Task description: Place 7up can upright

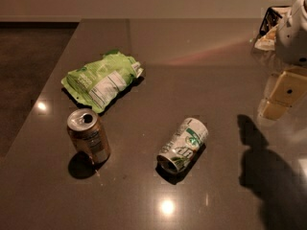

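Note:
The 7up can (pixel 183 144) lies on its side near the middle of the dark table (pixel 192 56). It is dented, silvery-white with green markings, and its top end points to the lower left. My gripper (pixel 280 97) hangs at the right edge of the view, above the table, well to the right of the can and a little further back. It holds nothing that I can see. The white arm housing (pixel 295 32) sits above it.
An orange-brown can (pixel 89 136) stands upright to the left of the 7up can. A green snack bag (pixel 102 80) lies behind it. A dark tray with items (pixel 269 27) is at the far right corner. The table's left edge runs diagonally, with floor beyond.

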Tool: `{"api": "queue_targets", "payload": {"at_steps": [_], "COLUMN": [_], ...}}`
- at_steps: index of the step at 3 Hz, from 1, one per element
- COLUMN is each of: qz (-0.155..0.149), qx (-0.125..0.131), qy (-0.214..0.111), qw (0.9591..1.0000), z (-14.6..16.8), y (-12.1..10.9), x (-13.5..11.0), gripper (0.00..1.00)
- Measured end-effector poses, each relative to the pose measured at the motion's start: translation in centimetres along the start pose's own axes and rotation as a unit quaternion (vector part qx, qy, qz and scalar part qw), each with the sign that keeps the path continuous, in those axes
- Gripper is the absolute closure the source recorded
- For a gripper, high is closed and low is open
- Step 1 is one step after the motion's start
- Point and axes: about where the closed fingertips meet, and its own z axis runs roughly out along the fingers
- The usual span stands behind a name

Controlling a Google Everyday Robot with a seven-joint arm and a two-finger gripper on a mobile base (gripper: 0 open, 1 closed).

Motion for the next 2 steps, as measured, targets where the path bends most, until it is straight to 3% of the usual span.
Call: {"api": "queue_targets", "payload": {"at_steps": [1, 2], "qz": [0.0, -0.032], "qx": [0.0, -0.003], "qy": [0.0, 0.002], "qw": [1.0, 0.9995], "z": [0.0, 0.6], "y": [0.0, 0.5], "x": [0.0, -1.1], "gripper": [0.0, 0.0]}}
